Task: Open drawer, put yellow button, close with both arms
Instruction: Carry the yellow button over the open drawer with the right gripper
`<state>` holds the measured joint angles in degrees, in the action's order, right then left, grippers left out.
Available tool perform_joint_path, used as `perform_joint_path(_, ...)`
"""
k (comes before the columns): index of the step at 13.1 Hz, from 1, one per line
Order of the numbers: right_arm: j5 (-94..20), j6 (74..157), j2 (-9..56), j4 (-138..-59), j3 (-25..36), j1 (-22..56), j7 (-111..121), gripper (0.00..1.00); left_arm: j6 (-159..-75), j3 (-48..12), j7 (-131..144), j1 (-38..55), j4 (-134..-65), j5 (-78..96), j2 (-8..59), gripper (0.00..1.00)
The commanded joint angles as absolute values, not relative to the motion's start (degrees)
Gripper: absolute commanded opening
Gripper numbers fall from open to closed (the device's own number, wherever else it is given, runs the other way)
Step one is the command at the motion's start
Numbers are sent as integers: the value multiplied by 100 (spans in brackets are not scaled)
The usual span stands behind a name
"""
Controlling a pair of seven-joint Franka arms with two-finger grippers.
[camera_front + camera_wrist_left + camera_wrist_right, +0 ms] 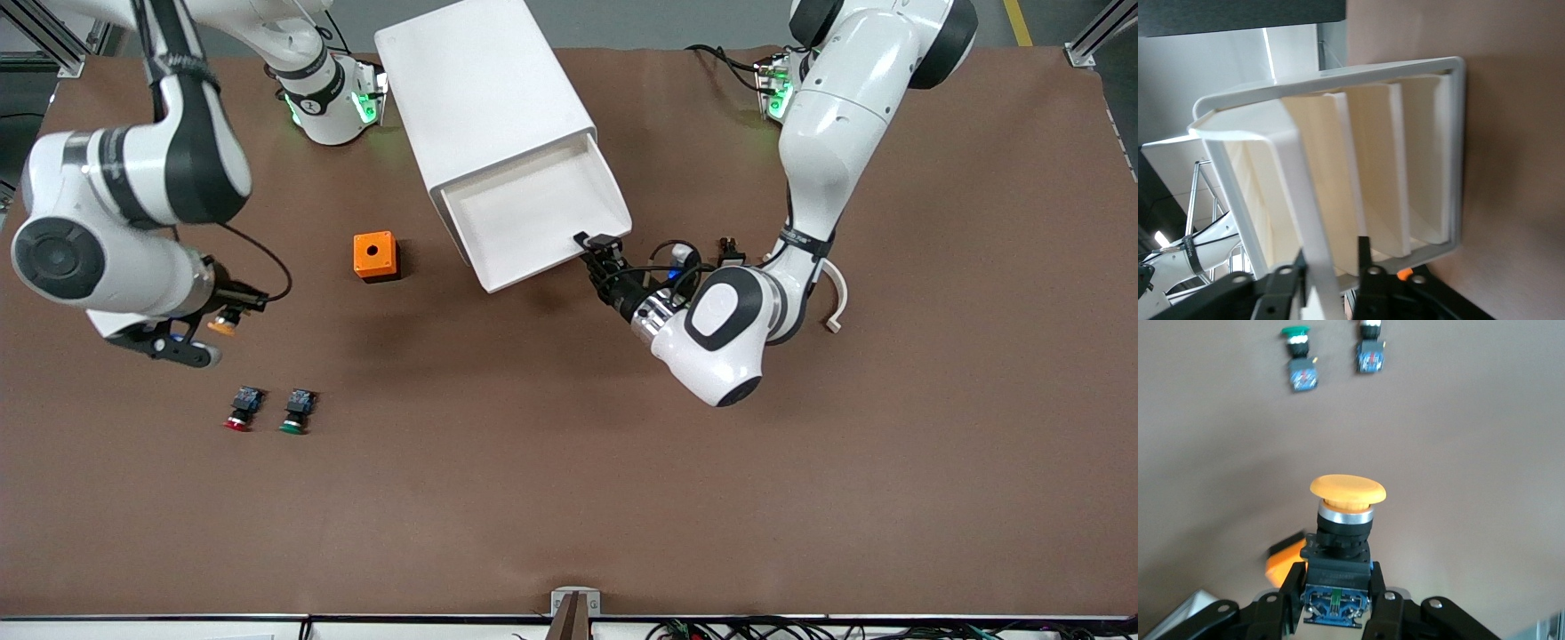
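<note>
The white cabinet (480, 98) lies at the middle of the table's robot side. Its uppermost drawer (533, 222) is pulled out and holds nothing. My left gripper (597, 253) is at the drawer's front corner. In the left wrist view (1328, 280) its fingers (1365, 267) straddle the drawer's front wall (1305, 200), one touching it, one with a gap. My right gripper (200, 333) is shut on the yellow button (222, 324), held above the table toward the right arm's end. In the right wrist view (1336, 593) the fingers clamp the button's (1346, 520) blue block, cap pointing away.
An orange box (375, 256) with a round hole stands between the right gripper and the cabinet. A red-capped button (240, 409) and a green-capped button (296, 412) lie side by side nearer the front camera; both show in the right wrist view (1370, 350) (1298, 360).
</note>
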<state>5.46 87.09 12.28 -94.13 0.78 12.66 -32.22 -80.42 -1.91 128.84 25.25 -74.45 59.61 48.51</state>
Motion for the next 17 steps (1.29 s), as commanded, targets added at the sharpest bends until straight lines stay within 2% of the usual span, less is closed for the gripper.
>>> perform_joint_path(1, 545, 8000, 1239, -8712, 123, 2177, -4688, 20, -7980, -44, 12516, 2426, -7287, 5801, 4843, 100)
perform_joint_path(4, -331, 7972, 1274, -8281, 123, 2872, -6551, 20, -7963, 227, 11720, 2216, -7111, 5688, 4825, 100)
perform_joint_path(6, -894, 8059, 1370, -8025, 123, 3189, -7659, 20, -7901, 299, 10816, 2215, -7041, 4620, 4676, 100)
perform_joint_path(8, -1326, 8566, 1468, -8016, 132, 3505, -8460, 20, -7901, 465, 10268, 2084, -6926, 4386, 4667, 100)
perform_joint_path(10, -1441, 9173, 1678, -8024, 132, 3822, -9155, 20, -7893, 588, 9104, 1978, -6926, 3731, 4353, 100)
perform_joint_path(13, -1441, 9745, 1994, -8059, 132, 4183, -9675, 19, -7892, 527, 7284, 2048, -6961, 1781, 3701, 100)
perform_joint_path(17, -1433, 9861, 2258, -8086, 132, 4280, -9835, 18, -8085, 677, 3772, 1733, -6970, 900, 3534, 100)
